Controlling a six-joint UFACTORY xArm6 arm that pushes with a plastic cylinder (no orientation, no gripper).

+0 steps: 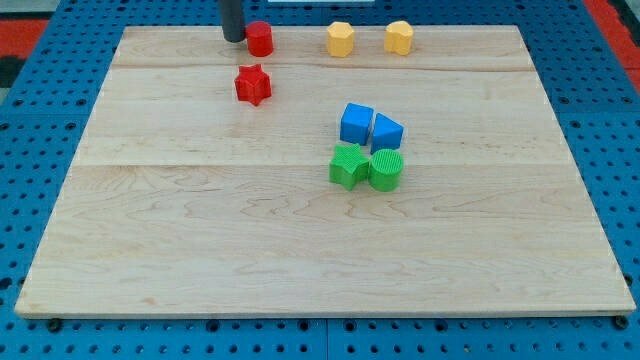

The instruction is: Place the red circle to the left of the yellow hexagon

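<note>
The red circle (pixel 260 39) sits near the board's top edge, left of centre. The yellow hexagon (pixel 340 39) lies to its right, about a block-and-a-half's gap away, on the same row. A second yellow block (pixel 399 37) sits further right on that row. My tip (pixel 234 38) is a dark rod coming down from the view's top; it stands right against the red circle's left side.
A red star (pixel 253 84) lies below the red circle. Two blue blocks (pixel 357 123) (pixel 386 131) and two green blocks (pixel 347 165) (pixel 386 169) cluster at the board's centre right. The wooden board (pixel 200 250) rests on a blue pegboard.
</note>
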